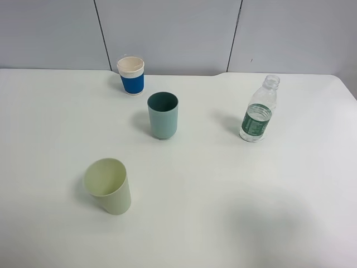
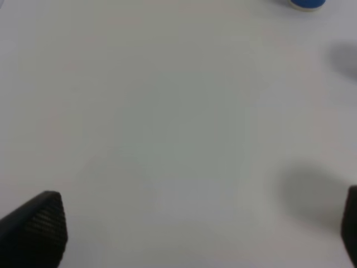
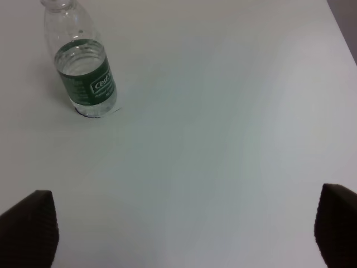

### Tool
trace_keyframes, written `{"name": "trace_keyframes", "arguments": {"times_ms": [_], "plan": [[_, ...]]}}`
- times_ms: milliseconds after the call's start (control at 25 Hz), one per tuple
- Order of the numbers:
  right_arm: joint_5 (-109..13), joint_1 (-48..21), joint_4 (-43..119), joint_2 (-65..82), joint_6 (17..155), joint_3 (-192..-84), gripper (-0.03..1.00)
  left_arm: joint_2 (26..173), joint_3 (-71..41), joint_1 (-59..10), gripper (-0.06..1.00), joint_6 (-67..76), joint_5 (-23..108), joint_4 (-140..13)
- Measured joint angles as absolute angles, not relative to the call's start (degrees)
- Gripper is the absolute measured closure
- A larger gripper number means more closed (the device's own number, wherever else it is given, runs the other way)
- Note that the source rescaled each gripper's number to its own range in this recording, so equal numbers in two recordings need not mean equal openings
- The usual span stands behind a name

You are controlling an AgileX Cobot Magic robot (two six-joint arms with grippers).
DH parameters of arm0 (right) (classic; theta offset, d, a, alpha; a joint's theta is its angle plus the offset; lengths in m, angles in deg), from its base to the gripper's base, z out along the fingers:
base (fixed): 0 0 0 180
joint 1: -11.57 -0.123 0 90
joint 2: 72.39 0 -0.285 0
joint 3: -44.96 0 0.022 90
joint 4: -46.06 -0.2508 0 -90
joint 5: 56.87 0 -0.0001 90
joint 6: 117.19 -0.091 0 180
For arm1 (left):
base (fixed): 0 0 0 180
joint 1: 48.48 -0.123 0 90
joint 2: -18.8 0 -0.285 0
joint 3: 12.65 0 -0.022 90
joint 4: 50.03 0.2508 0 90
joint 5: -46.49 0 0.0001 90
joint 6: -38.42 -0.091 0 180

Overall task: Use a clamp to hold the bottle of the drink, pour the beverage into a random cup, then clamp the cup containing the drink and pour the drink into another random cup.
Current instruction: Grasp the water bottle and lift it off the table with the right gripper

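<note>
Both claws are spread wide, nothing between the pads. Left claw (image 2: pixel 195 231) hangs over bare white desk (image 2: pixel 167 111); only a sliver of the blue-sleeved white paper cup (image 2: pixel 307 3) shows at the edge of its view. Right claw (image 3: pixel 181 231) faces the small clear plastic bottle with green label band (image 3: pixel 83 72), well apart from it, no contact. Neither claw shows in the high view. There the bottle stands upright and capless, right of centre, with clear water-like liquid (image 3: pixel 81 62) up to about the label's top. Plain teal plastic tumbler (image 1: pixel 163 117) is upper centre, upright. Pale yellow-green plastic tumbler (image 1: pixel 109 187) is lower left, standing, looks dry inside. Teal interior is too dark to call. My read: zero steps done. Bottle grab, first pour, cup grab and second pour are all pending.
</note>
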State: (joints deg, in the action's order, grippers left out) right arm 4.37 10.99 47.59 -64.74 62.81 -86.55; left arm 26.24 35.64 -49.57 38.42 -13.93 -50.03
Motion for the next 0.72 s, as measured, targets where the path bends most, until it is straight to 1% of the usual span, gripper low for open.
{"name": "trace_keyframes", "arguments": {"times_ms": [720], "plan": [[4.37,10.99,47.59,-64.74,62.81,-86.55,0.09,26.24,35.64,-49.57,-0.06,38.42,-13.98,-50.03]]}}
